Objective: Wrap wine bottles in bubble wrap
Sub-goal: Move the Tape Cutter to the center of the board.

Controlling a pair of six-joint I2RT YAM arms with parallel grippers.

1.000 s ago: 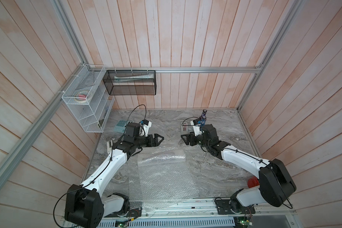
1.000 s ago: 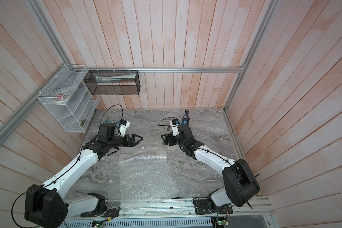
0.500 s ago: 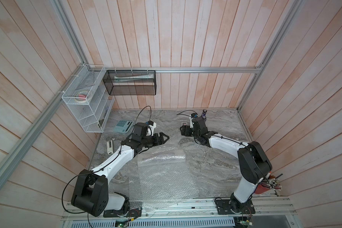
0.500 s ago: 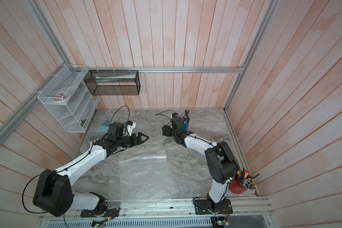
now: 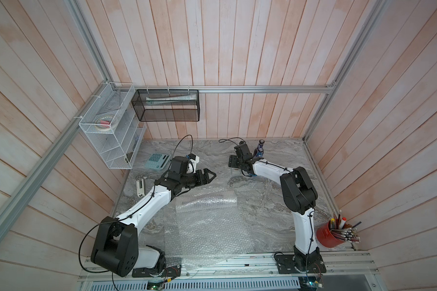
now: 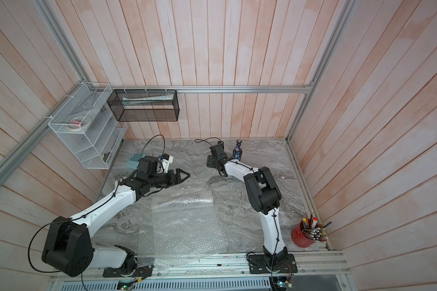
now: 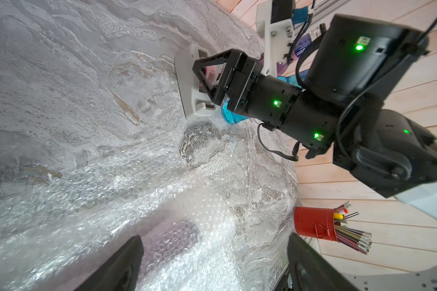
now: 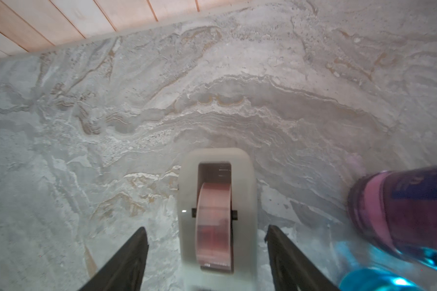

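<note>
Right gripper (image 8: 207, 228) jaws apart, astride tape dispenser (image 8: 249, 191), not touching. Purple bottle (image 8: 401, 209), blue bottle (image 8: 379, 279) just beside dispenser. Bubble wrap (image 5: 207, 226) near dispenser, dispenser-side edge rolled. Left gripper (image 7: 213, 239) jaws apart above roll.

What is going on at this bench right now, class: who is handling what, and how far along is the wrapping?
Two robot arms share the job. The right end effector is open, its jaws straddling the tape dispenser without gripping it. The left end effector is open too, hovering over the rolled far end of the bubble wrap, where what looks like a purplish bottle shows through. A purple bottle and a blue bottle stand unwrapped near the dispenser.
</note>
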